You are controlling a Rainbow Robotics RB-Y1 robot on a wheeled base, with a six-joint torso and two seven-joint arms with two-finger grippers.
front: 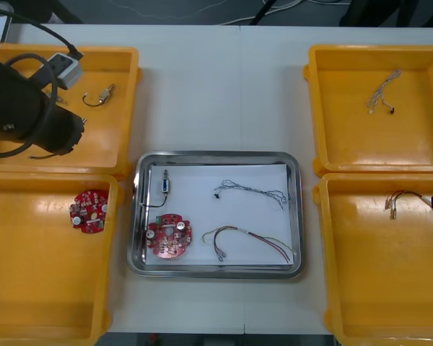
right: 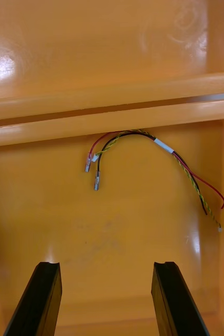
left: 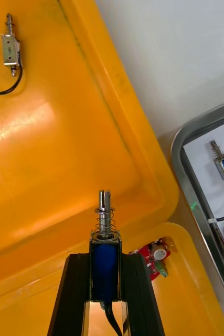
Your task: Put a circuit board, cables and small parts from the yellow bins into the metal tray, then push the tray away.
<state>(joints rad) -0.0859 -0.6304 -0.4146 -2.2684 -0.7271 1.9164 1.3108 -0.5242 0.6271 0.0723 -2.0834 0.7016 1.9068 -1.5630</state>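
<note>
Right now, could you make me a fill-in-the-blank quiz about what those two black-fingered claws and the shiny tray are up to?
The left gripper is ____ on a small metal part with a blue body and a spring. The right gripper hangs ____ near a red and yellow cable in a yellow bin. The shiny metal tray holds exactly ____ round red circuit board.
Missing words: shut; open; one.
</note>
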